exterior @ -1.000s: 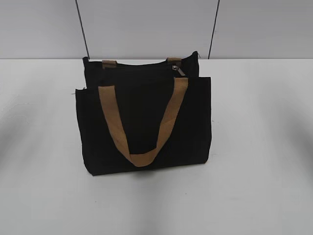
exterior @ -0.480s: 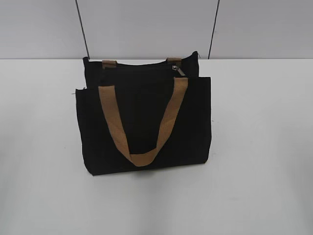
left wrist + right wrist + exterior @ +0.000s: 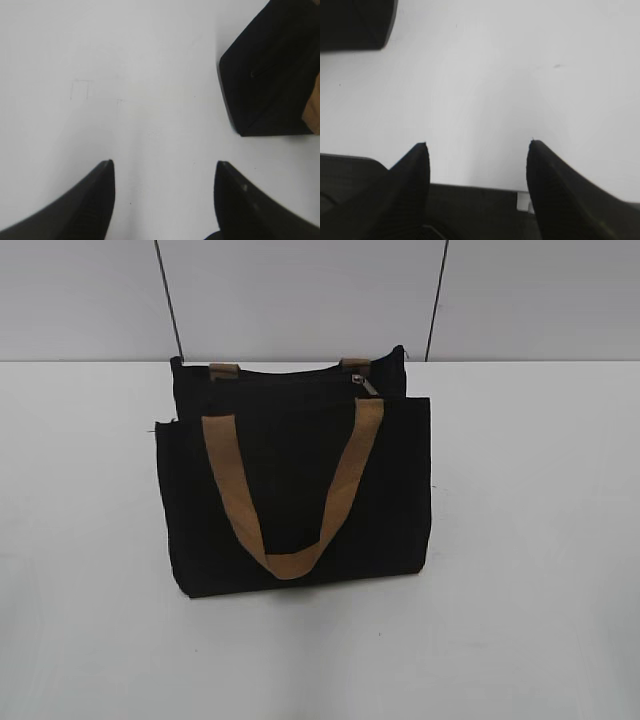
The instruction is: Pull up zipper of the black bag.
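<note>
Both claws, left claw [image 3: 162, 192] and right claw [image 3: 477, 172], are held wide open and empty over bare tabletop [image 3: 530, 540], while the zipper [image 3: 368, 384], seemingly tiny atop the black bag [image 3: 295, 490] near the far edge, could be mis-grasped and the unrestrained bag dragged.

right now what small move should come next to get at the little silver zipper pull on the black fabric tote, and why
Probably bring the right gripper toward the small silver-grey metal zipper pull, at the right end of the black fabric tote top. Both grippers, the left gripper too, hang open over bare white table, touching nothing.
</note>
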Robot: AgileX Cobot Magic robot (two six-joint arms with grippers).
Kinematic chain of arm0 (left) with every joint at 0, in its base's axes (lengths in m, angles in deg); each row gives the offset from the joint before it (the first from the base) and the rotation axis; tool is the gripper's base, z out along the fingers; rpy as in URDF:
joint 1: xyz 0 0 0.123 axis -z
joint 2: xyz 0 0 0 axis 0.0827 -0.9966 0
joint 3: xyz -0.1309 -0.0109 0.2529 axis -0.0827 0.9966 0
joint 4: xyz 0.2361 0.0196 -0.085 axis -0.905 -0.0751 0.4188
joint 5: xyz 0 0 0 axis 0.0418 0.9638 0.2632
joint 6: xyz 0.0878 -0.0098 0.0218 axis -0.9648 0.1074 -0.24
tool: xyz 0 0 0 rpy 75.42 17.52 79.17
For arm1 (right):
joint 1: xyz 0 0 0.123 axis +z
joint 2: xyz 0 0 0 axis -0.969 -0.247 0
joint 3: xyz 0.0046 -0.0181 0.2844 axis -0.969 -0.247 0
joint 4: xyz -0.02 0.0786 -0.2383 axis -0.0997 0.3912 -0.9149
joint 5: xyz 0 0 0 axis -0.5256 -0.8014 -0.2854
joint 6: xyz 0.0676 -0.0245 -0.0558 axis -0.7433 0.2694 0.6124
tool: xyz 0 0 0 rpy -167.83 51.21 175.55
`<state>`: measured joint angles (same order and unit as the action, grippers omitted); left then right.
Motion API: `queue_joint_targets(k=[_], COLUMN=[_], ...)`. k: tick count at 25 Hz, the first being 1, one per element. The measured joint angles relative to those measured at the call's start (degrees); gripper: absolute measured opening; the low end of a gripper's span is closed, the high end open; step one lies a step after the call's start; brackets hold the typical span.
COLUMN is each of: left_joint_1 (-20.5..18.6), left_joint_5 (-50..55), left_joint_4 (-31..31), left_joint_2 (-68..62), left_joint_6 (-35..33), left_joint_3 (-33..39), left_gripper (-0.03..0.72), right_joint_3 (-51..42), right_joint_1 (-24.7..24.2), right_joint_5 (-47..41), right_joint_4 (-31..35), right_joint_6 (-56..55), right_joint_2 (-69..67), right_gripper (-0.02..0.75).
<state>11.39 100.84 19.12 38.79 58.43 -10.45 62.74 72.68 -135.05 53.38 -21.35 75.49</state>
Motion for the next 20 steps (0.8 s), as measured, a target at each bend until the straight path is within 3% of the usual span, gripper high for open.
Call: queue_joint_targets(k=[10, 20], left_joint_1=[0.00, 0.00], left_joint_5=[0.08, 0.06], left_joint_4=[-2.26, -0.74], left_joint_2=[15.71, 16.50], left_joint_6=[-0.13, -0.23], left_joint_3=[5.21, 5.45], left_gripper=[0.470, 0.467], right_joint_3=[-1.31, -2.04], right_joint_1=[0.00, 0.00], right_joint_5=[2.44, 4.06], right_joint_4=[0.25, 1.26], right_joint_6=[1.69, 1.88], right_joint_2=[10.87, 10.87], right_gripper=[0.475, 0.475])
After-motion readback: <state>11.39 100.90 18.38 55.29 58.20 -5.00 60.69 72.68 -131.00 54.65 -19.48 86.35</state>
